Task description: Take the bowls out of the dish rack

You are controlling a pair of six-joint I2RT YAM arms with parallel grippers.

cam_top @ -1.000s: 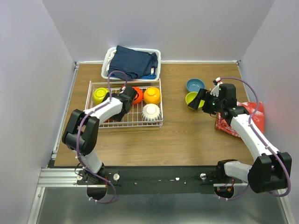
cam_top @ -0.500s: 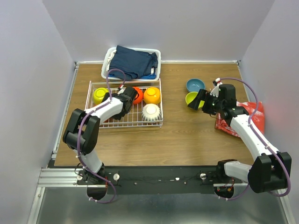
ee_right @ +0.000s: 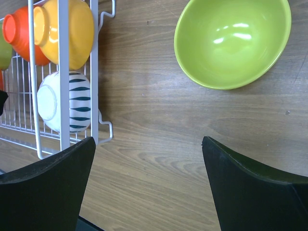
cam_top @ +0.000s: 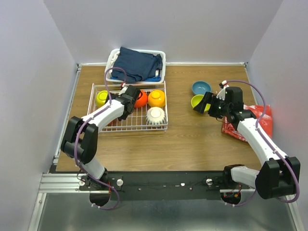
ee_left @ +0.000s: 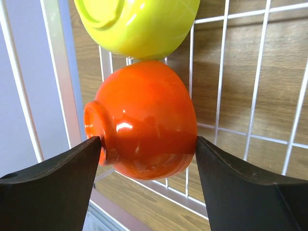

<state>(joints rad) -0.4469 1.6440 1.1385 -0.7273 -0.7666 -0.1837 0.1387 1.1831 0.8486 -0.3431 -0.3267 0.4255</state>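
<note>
The white wire dish rack (cam_top: 144,128) holds a lime-green bowl (cam_top: 102,98), a red-orange bowl (cam_top: 141,98), an orange-yellow bowl (cam_top: 156,98) and a white ribbed bowl (cam_top: 156,115). My left gripper (cam_top: 117,117) is inside the rack. In the left wrist view, the left gripper (ee_left: 148,144) is shut on a second red-orange bowl (ee_left: 144,120), lying on its side, with the lime-green one (ee_left: 139,24) beyond. My right gripper (cam_top: 207,103) is open and empty over the table (ee_right: 148,142), beside a lime-green bowl (ee_right: 231,41) and a blue bowl (cam_top: 201,87) standing upright on the wood.
A white plastic basket with dark blue cloth (cam_top: 136,65) stands behind the rack. A red bag (cam_top: 262,118) lies at the right table edge under my right arm. The rack's right wall (ee_right: 61,72) shows at the left of the right wrist view.
My left wrist has turned slightly, still around the red-orange bowl. The right arm has not moved.
</note>
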